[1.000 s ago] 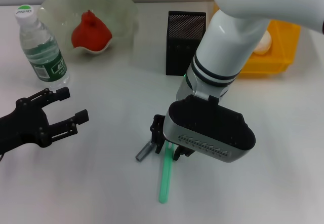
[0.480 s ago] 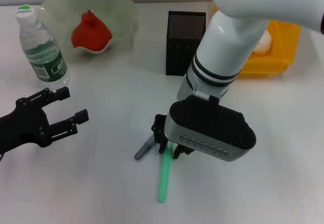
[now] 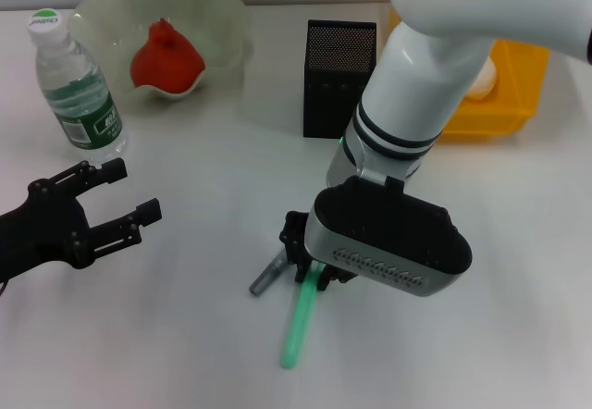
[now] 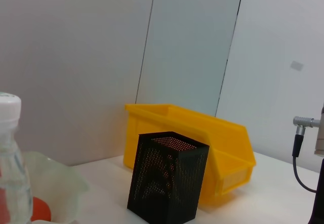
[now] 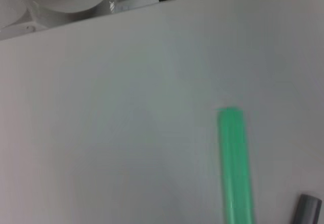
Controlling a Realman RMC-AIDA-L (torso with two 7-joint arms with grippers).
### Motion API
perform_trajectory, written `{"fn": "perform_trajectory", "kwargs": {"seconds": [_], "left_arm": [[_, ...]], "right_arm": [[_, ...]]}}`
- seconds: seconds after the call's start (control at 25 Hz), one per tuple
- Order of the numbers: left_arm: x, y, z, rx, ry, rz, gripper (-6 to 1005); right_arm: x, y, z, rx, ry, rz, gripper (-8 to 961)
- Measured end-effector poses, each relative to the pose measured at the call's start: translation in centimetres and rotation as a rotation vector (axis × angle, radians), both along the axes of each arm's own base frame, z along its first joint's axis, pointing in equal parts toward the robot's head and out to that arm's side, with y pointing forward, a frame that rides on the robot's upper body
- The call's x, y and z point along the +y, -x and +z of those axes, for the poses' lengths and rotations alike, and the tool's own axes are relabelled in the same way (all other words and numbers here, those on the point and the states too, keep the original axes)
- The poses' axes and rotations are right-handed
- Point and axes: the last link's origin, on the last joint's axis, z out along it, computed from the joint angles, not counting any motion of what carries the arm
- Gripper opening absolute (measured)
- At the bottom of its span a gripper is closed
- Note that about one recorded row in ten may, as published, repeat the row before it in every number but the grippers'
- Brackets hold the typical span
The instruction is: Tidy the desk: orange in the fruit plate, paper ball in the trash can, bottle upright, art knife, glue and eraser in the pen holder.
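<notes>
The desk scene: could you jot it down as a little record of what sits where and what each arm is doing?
orange: in the fruit plate
bottle: upright, far left
pen holder: standing beside the trash can
paper ball: in the trash can
green stick: lying on the desk, grey stick beside it
right gripper: down at the two sticks
left gripper: open, idle near left

white arm [image 3: 435,67], black pincers
</notes>
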Motion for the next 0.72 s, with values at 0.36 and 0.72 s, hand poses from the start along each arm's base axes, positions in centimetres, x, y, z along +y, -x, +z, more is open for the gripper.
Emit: {"fn": "perform_trajectory", "kwargs": {"seconds": [0.36,0.72], "left_arm": [[0.0,0.0,0.0,-0.001,-0.002,0.002,800],[-0.3,0.3,0.2,-0.009,-0.01,0.012,800]], "right_arm": [[-0.1,-0.1,0.0,-0.004,0.002,-0.005,185],[-0.6,0.4,1.2,0.0,0.009,-0.071,176]]}}
